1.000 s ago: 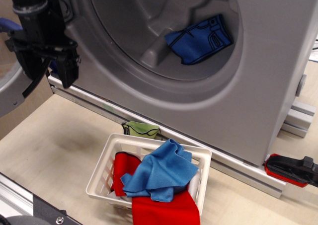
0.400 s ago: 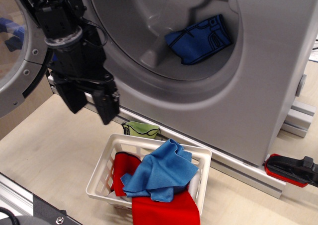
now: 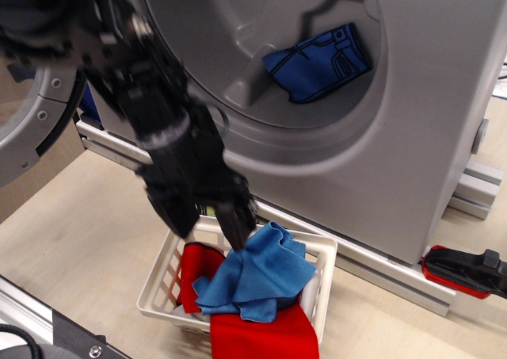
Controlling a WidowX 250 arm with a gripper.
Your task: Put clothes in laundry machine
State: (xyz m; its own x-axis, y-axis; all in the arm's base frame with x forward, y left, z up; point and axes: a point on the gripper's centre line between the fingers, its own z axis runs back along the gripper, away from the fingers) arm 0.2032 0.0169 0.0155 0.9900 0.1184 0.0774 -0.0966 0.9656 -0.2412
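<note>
The grey laundry machine [image 3: 428,97] fills the back, its round drum mouth open. A dark blue garment [image 3: 318,62] lies inside the drum. A white slatted basket [image 3: 162,276] on the table holds a plain medium-blue cloth [image 3: 257,276] on top of a bright red cloth [image 3: 261,335]; a sliver of white shows at the right side of the pile. My black gripper [image 3: 210,228] is open and empty, fingers pointing down, just above the basket's back-left rim and the blue cloth's left edge. It is blurred by motion.
The glass door [image 3: 24,137] hangs open at far left. A green cloth [image 3: 226,206] lies on the table between the basket and the washer's base rail. A red and black tool [image 3: 467,270] lies at the right. An aluminium rail [image 3: 32,327] runs along the near-left corner.
My gripper has swung from the upper left, by the door, down and right across the washer front to just above the basket. The cloths have not moved.
</note>
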